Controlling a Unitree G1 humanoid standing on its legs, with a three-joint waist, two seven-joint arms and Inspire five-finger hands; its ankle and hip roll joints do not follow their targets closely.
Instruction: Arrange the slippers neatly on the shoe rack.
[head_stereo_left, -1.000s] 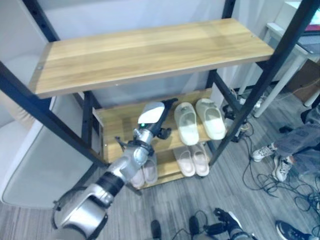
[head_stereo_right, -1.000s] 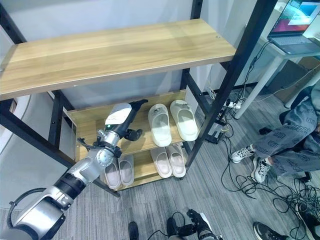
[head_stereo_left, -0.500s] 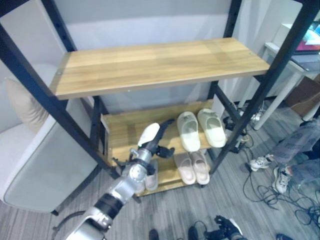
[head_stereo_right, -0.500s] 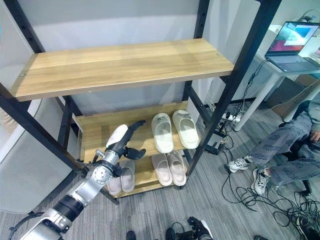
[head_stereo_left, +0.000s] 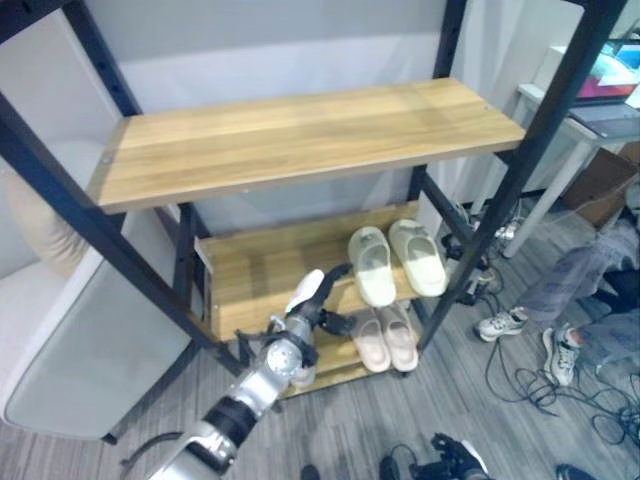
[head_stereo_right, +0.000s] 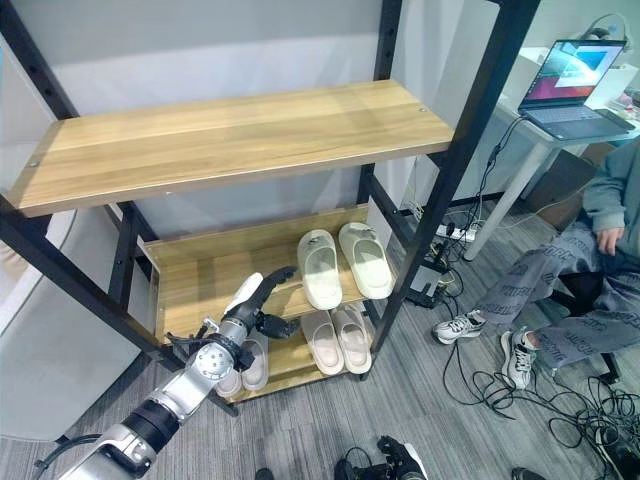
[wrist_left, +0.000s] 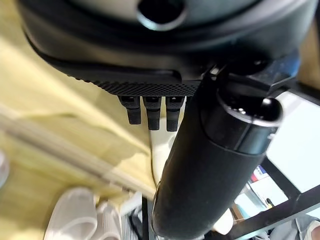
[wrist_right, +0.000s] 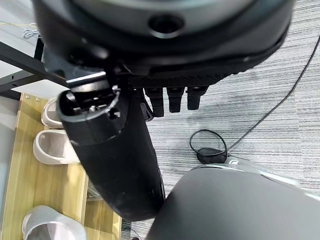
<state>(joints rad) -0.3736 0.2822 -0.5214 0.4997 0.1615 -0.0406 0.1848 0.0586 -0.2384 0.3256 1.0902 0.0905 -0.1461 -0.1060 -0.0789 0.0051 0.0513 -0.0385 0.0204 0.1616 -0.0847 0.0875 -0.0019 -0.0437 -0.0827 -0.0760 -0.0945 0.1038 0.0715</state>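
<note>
My left hand is open, fingers straight, at the front edge of the rack's middle shelf, and holds nothing. A pale green pair of slippers lies side by side at the right end of that shelf, right beside my fingertips. On the bottom shelf sits a pink pair. Another pale pair lies to its left, partly hidden behind my hand. My right hand hangs open over the floor, holding nothing, with the rack's slippers off to one side.
The wide top shelf overhangs the lower ones between black posts. A person sits at the right by a white table with a laptop. Cables litter the floor. A grey seat stands left.
The camera has shifted. My left hand has drawn back and down from over the middle shelf beside the pale green pair to the shelf's front edge.
</note>
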